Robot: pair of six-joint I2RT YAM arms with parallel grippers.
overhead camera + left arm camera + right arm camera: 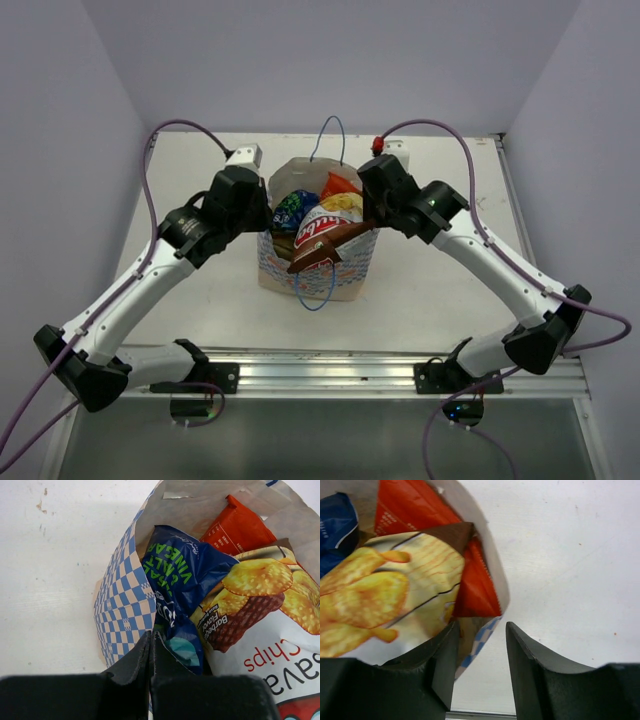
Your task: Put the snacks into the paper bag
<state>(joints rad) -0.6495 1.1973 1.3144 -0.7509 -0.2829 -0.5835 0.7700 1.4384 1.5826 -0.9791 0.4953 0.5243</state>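
Observation:
The paper bag (345, 272) stands upright mid-table with several snacks poking out of its top. A dark blue packet (293, 208), an orange packet (338, 184) and a brown and white chips bag (316, 256) with a red label show. My left gripper (262, 216) sits at the bag's left rim. Seen from the left wrist, this gripper (151, 638) is pinched shut on the checkered wall (122, 610) beside the dark blue packet (175, 572). My right gripper (482, 626) is open, with the bag's right rim (481, 641) loose between its fingers.
White table with pale walls on three sides. An aluminium rail (320, 370) runs along the near edge between the arm bases. Purple cables (150, 200) arc over both arms. The bag's blue cord handles (330, 135) stick up at the back and hang down the front.

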